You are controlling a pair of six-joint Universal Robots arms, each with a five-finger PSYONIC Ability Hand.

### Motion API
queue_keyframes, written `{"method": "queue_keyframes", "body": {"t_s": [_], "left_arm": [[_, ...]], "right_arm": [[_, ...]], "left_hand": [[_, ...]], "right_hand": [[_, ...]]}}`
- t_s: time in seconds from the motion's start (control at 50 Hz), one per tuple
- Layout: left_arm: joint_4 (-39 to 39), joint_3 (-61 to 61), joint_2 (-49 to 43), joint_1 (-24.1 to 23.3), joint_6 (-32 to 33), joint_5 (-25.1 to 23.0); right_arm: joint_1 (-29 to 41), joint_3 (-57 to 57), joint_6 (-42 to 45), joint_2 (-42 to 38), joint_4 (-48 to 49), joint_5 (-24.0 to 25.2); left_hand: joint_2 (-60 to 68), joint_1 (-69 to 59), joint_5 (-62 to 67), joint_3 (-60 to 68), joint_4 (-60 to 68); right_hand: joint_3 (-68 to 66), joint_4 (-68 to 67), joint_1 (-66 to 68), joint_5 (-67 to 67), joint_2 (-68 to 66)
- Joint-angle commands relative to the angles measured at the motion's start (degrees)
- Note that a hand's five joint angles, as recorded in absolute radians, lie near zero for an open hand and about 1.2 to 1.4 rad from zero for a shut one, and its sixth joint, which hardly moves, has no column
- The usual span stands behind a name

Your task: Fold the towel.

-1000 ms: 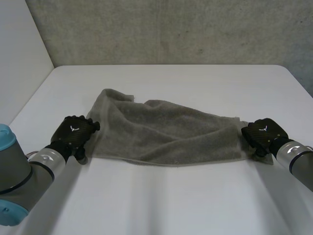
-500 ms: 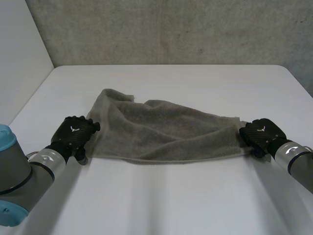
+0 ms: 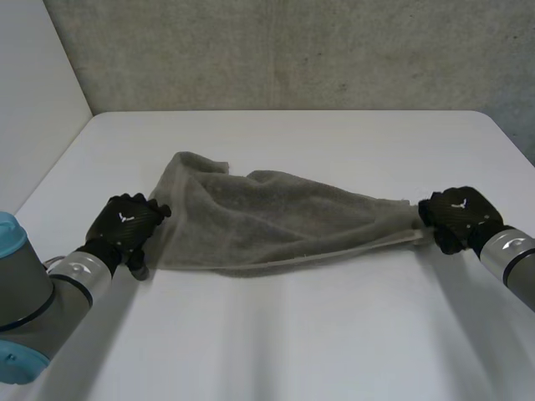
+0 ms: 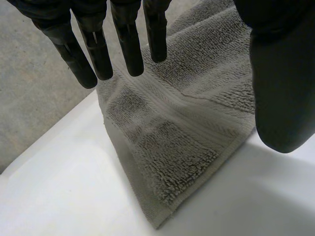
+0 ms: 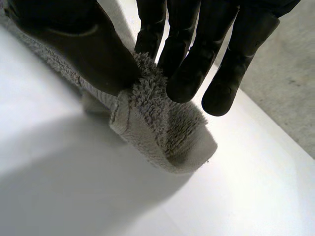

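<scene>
Nearest the camera, the left hand (image 3: pixel 125 224) is hovering at the grey towel's (image 3: pixel 276 225) near corner with its fingers (image 4: pixel 127 44) straight and spread and the thumb standing well apart, gripping nothing. That corner is lying flat on the white desk (image 3: pixel 292 342), just under and beyond those fingertips. Across from it, the right hand (image 3: pixel 456 215) is pinching the towel's other end, with a rolled bunch of terry caught between its thumb (image 5: pixel 83 49) and fingers (image 5: pixel 189 73) and a loose fold sticking out past the fingertips. The main risk, as I judge it, is lopsidedness. Only one end is being held, so any lift or pull by the right hand is likely to drag the whole cloth toward that hand, and the free corner under the left fingers could slide or crumple. The pinch is also taking a bunched fold rather than a clean corner, so a layer may slip out or the fold may come out crooked. The towel is lying crumpled across the middle of the desk, its long axis running from one hand's fingers to the other's and narrowing toward the right hand. Its far corner, beyond the left fingers, is pointing away toward the concrete wall (image 3: pixel 292 50).
</scene>
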State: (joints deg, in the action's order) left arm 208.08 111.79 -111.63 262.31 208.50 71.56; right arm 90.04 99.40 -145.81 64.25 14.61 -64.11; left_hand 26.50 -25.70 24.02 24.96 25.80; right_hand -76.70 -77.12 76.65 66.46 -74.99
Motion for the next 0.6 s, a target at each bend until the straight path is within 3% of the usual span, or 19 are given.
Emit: {"method": "queue_keyframes", "body": {"t_s": [0.02, 0.6], "left_arm": [[0.92, -0.08, -0.34, 0.04, 0.07, 0.07], [0.75, -2.54, -3.77, -2.33, -0.02, -0.45]], "right_arm": [[-0.21, 0.53, -5.54, 1.84, -0.37, 1.26], [-0.13, 2.37, -5.28, 4.22, -0.37, 1.7]], "left_hand": [[-5.85, 5.06, -13.37, -4.32, -5.16], [-1.99, 1.19, -9.5, -0.45, -1.29]], "right_hand": [[-3.3, -2.88, 3.35, 3.54, -5.01], [-3.3, -2.88, 3.35, 3.54, -5.01]]}}
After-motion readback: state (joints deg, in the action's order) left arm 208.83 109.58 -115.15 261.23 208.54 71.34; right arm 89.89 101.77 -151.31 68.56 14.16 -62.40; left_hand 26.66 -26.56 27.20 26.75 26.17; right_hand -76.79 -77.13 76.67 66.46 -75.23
